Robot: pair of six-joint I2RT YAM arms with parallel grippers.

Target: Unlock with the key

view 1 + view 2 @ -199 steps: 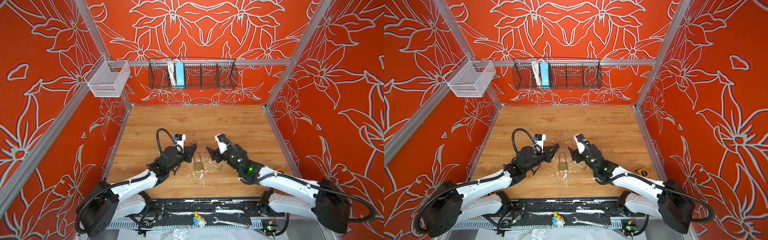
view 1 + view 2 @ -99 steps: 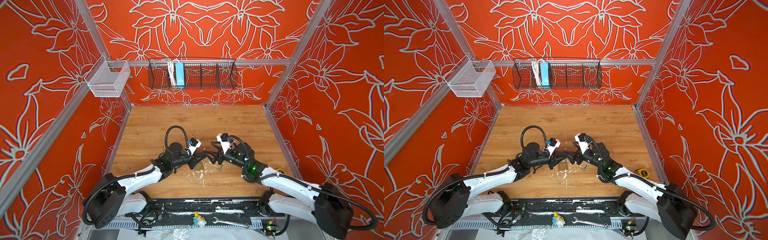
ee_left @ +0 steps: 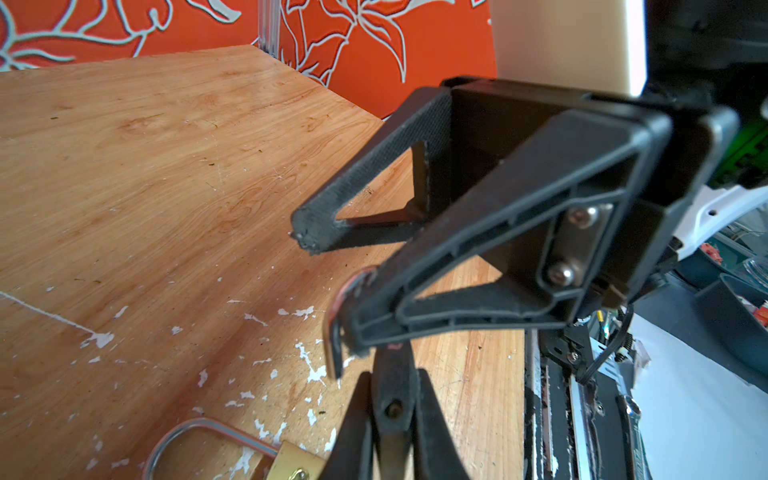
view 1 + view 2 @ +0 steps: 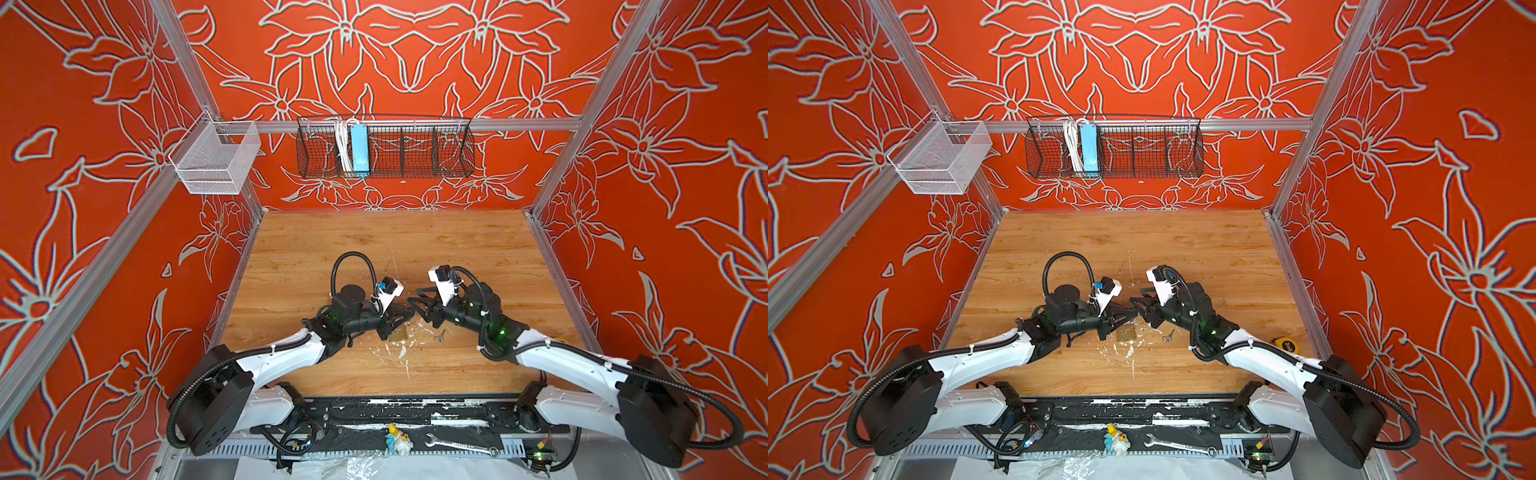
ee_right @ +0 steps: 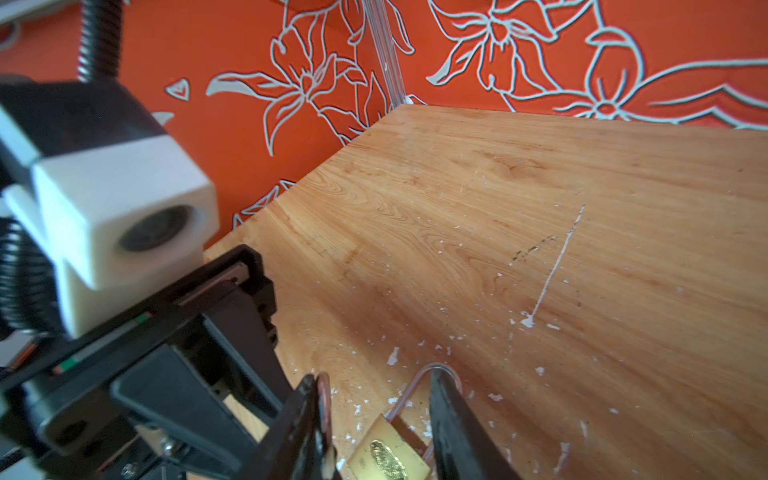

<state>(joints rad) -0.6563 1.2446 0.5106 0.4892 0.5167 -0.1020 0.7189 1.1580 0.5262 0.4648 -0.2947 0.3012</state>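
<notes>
A brass padlock [image 4: 398,334] [image 4: 1126,334] lies flat on the wooden table, shackle pointing away from the robot. My two grippers meet tip to tip well above it. The left gripper [image 4: 409,312] [image 3: 392,376] is shut on a small dark flat piece with a hole, which looks like the key [image 3: 392,395]. Its far end touches a finger of the right gripper [image 4: 413,303] [image 5: 372,376]. The right jaws stand apart; a thin round metal edge [image 5: 323,395] rests against one finger's inner face. The padlock [image 5: 388,455] shows through the gap. A second small silver key [image 4: 439,336] [image 4: 1168,335] lies loose right of the padlock.
White paint flecks [image 4: 401,353] mark the table near the padlock. A yellow tape measure [image 4: 1285,345] sits by the right arm. A wrench [image 4: 457,444] and a small toy figure [image 4: 397,436] lie on the front rail. Wire baskets [image 4: 384,147] [image 4: 216,160] hang on the walls.
Both grippers swung inward over the padlock and now meet at their tips. The right jaws have narrowed. The left stays shut.
</notes>
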